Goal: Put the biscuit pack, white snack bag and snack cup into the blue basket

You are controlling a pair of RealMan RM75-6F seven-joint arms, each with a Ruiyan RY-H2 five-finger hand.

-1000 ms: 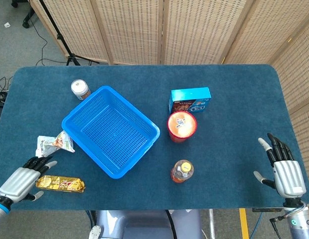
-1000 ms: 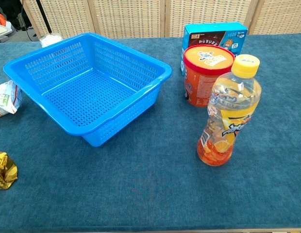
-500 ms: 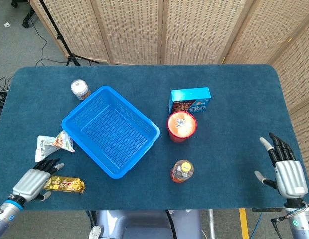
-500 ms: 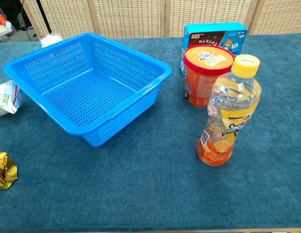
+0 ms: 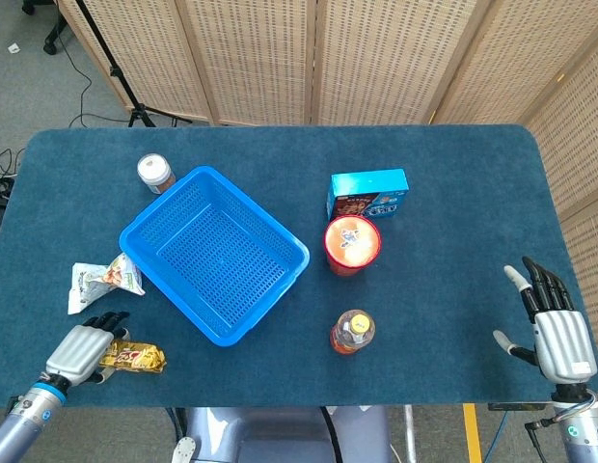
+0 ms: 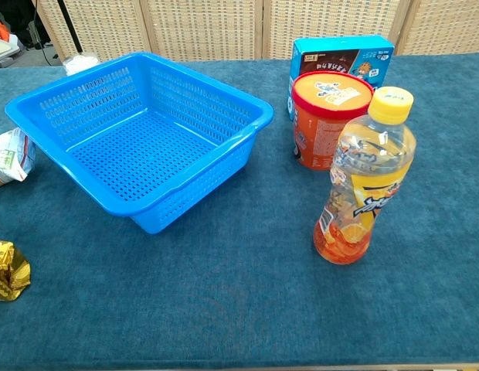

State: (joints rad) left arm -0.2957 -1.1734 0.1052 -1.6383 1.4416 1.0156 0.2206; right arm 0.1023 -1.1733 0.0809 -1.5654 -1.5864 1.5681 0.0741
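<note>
Left robot hand [image 5: 82,349] at the table's near-left corner, fingers curled over the left end of the gold biscuit pack [image 5: 135,359]; can't tell if it's actually gripping or just resting on it. White snack bag [image 5: 98,283] flat on the table just beyond that, just left of the blue basket [image 5: 214,252]. Small brown jar with white lid [image 5: 155,173] off the basket's far-left corner. Basket holds nothing. Right of it: blue cookie box [image 5: 368,193] standing at the back, red snack cup [image 5: 352,244] upright just in front of it, orange drink bottle [image 5: 352,332] nearer the front edge. Right robot hand [image 5: 552,331] at the near-right edge, fingers spread, holding nothing, well apart from everything. Blue table [image 5: 453,212] cover throughout.
</note>
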